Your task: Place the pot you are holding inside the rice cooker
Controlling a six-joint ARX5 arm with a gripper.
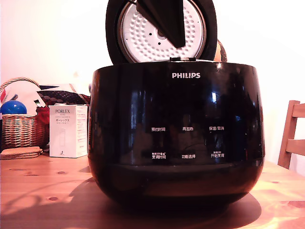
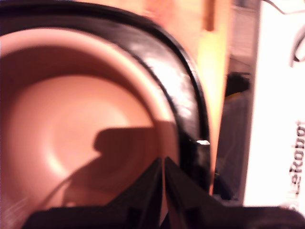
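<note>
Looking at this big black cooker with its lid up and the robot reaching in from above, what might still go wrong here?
The fingers look pinched on just the thin rim of the pot, at one side only. If that is so, the pot could tilt or slip as it settles in the rice cooker.

The arm hangs right in front of the raised lid, so pulling back carelessly might knock it.

The wrist view is blurred, so whether the pot sits fully down is hard to tell.

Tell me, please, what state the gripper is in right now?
Gripper: fingers closed on the thin rim of the round pot, which sits inside the glossy black rice cooker.
</note>
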